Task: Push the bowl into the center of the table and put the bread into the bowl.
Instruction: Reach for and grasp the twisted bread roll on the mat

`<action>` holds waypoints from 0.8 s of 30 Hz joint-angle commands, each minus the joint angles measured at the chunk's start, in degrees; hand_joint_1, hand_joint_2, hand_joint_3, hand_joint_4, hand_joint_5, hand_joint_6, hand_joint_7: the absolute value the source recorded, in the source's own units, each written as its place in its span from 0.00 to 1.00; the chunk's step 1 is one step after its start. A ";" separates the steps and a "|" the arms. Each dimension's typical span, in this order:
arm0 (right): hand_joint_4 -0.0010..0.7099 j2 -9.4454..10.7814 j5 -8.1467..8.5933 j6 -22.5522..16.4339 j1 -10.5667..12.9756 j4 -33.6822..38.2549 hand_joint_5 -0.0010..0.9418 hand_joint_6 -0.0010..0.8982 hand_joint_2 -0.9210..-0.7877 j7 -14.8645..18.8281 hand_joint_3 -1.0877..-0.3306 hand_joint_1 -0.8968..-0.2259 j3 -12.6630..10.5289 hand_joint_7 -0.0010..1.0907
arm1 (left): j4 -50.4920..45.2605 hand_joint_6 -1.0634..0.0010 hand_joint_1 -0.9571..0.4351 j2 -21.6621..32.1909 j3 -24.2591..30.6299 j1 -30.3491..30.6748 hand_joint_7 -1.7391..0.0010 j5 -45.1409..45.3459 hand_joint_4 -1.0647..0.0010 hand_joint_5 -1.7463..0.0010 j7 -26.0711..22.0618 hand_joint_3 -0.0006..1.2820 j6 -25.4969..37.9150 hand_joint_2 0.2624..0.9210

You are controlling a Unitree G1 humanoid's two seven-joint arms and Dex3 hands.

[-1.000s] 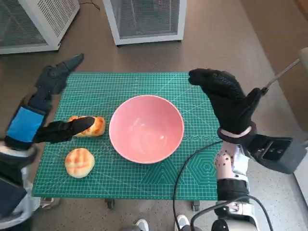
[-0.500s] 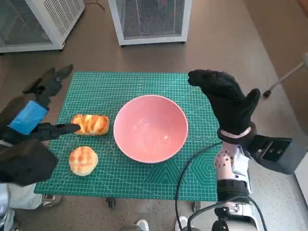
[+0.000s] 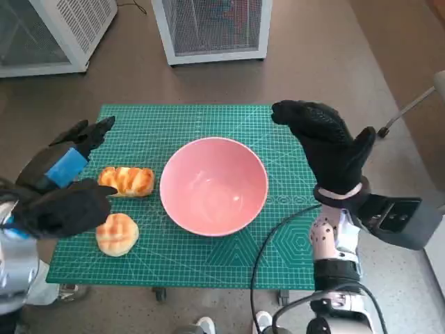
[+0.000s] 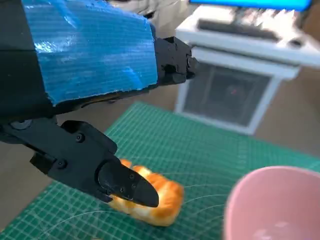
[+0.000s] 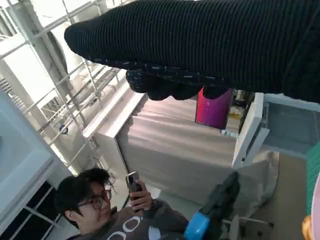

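Two Breads, One Bowl, Both Robot Hands Holding Nothing

Head view. Two breads on the green cutting mat [image 3: 208,257] covering the surface: long bread [image 3: 126,180] just left of the pink bowl [image 3: 213,185], apart from it; round bread [image 3: 116,233] nearer the front edge, below the long one. Bowl upright, about mid-mat, nothing inside. Left robot hand [image 3: 66,188], blue tape on its back, raised over the mat's left edge beside both breads, fingers spread, grasping nothing; contact with the round bread cannot be told. Right robot hand [image 3: 327,146], black glove, held up right of the bowl, fingers apart, released, touching nothing. White mesh cabinets [image 3: 212,28] on the floor beyond the surface.

Left wrist view. Taped left robot hand filling the near field, fingers [image 4: 125,185] parted; long bread [image 4: 150,200] lying on the mat behind one fingertip, whether touched cannot be told. Bowl rim [image 4: 272,205] to one side, apart from the bread.

Right wrist view. Gloved right robot hand [image 5: 200,45] as a dark band, nothing in it. Seated person [image 5: 107,210] holding a phone [image 5: 132,182].
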 commanded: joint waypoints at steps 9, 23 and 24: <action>0.39 0.05 0.56 0.93 1.92 -0.19 0.00 0.46 0.00 0.20 0.77 0.55 0.08 0.00 | 14.05 0.82 0.44 -2.15 -8.69 -7.10 0.98 5.14 0.95 1.00 -0.54 0.01 0.28 0.80; 0.39 -0.13 0.07 -0.12 2.78 -0.51 0.00 0.46 0.00 -0.24 0.76 0.55 -0.02 0.00 | 30.31 0.81 0.41 -6.25 -14.30 -12.57 0.99 6.46 0.95 1.00 1.40 0.01 -5.02 0.83; 0.39 -0.16 0.07 -0.12 2.81 -0.55 0.00 0.46 0.00 -0.28 0.76 0.55 -0.02 0.00 | 31.03 0.81 0.41 -6.47 -14.54 -12.79 0.99 6.49 0.95 1.00 1.46 0.01 -5.25 0.83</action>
